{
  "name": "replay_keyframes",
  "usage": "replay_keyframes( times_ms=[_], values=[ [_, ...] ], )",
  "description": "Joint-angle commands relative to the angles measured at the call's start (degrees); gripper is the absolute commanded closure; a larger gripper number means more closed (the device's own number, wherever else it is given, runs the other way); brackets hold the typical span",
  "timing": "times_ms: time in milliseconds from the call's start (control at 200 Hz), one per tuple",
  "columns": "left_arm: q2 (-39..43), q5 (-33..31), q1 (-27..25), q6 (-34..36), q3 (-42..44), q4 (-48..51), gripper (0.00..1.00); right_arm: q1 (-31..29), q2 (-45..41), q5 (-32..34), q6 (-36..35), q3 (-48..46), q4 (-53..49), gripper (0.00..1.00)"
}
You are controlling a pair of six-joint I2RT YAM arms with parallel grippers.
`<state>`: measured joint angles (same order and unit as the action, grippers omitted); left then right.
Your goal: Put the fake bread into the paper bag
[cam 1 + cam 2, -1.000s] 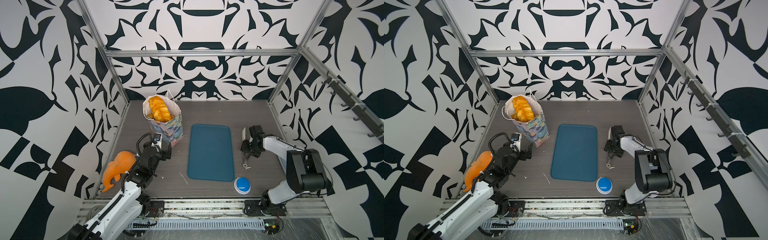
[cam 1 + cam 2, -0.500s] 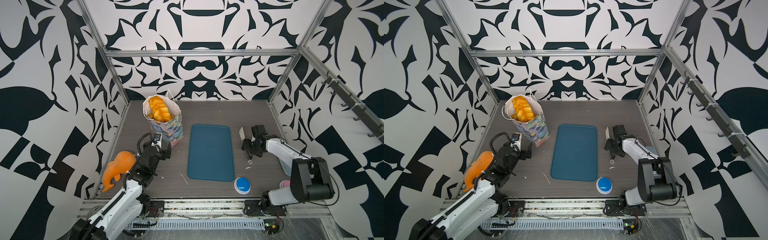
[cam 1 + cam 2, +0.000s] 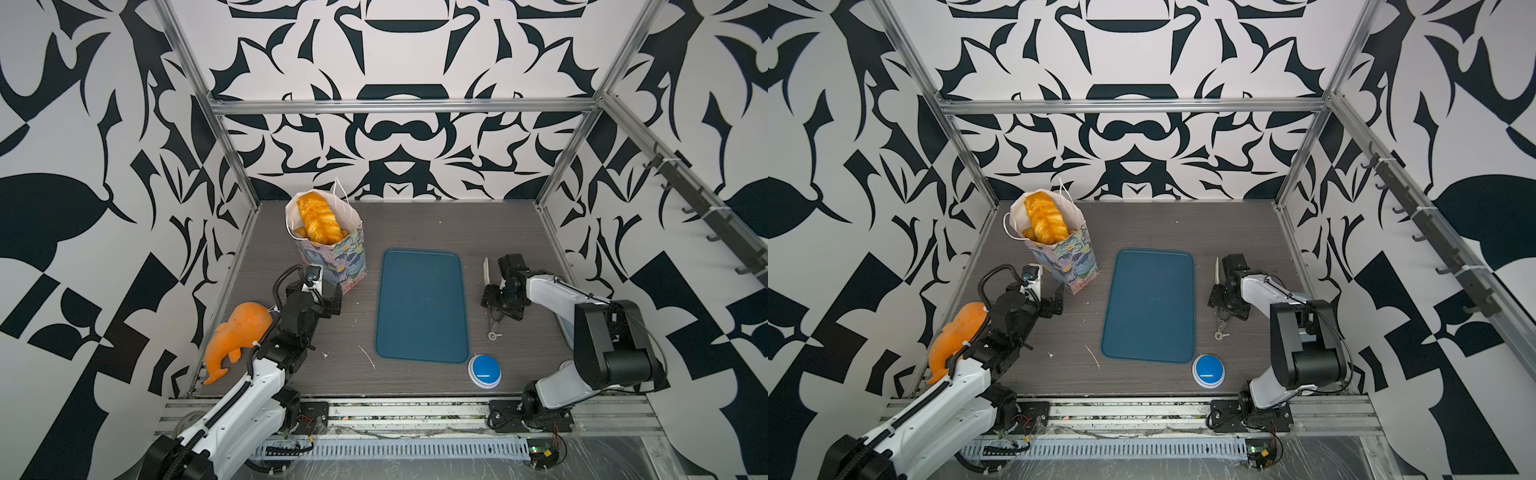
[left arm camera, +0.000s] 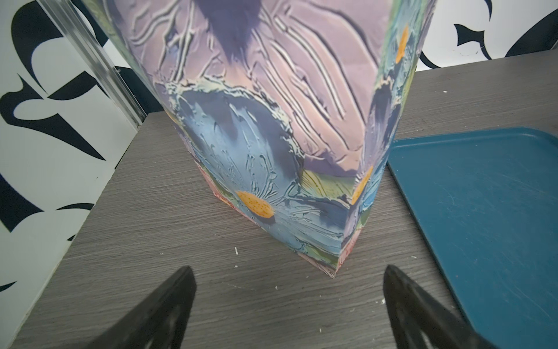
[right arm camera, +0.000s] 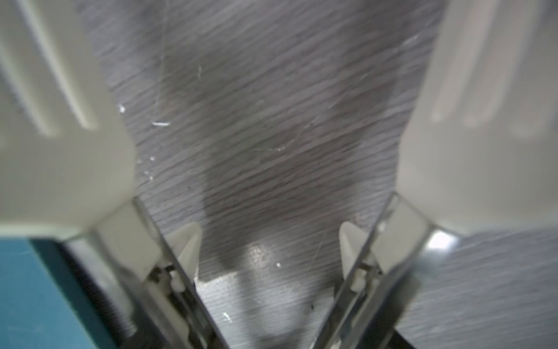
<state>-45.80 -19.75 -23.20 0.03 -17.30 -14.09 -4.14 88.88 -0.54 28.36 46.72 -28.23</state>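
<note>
My left claw [image 4: 288,269] was spread, empty, near paper bag [image 4: 271,136]; my right claw [image 3: 500,298] sat over tongs [image 3: 485,270], grip I could not tell. Bump might topple bag: loaf [image 3: 318,220] stood high.

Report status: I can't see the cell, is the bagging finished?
Left gripper open, empty, raised beside the paper bag. Right gripper on the tongs, tongs spread, empty. Fake bread in the bag; tray bare, none seen outside.
</note>
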Motion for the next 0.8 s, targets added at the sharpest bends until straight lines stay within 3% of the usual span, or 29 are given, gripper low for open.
replay_keyframes(
  times_ms=[0,220,255,430,450,465,795],
  values=[
    [0.5,-0.8,0.3,0.1,0.8,-1.8,0.01,0.0,0.5,0.3,0.3,0.7,0.5,0.25],
    [0.4,-1.2,0.3,0.1,1.0,-2.0,0.01,-0.1,-2.2,1.6,0.4,0.1,-0.1,0.23],
    [0.2,-1.2,0.3,0.1,1.0,-2.3,0.01,-0.2,-2.6,1.5,0.2,0.2,-0.3,0.13],
    [-1.6,-1.9,0.5,0.3,0.6,-3.5,0.01,-0.3,-4.5,2.0,-0.2,0.1,-1.1,0.12],
    [-1.8,-1.9,0.5,0.3,0.6,-3.7,0.01,-0.3,-4.7,2.1,-0.2,-0.1,-1.1,0.02],
    [-1.9,-2.0,0.5,0.4,0.6,-3.8,0.01,-0.3,-4.9,2.1,-0.2,-0.1,-1.1,0.0],
    [-5.9,-2.2,1.9,1.4,-0.1,-7.1,0.01,-1.0,-13.3,4.5,-0.9,-1.3,-0.8,0.0]
  ],
)
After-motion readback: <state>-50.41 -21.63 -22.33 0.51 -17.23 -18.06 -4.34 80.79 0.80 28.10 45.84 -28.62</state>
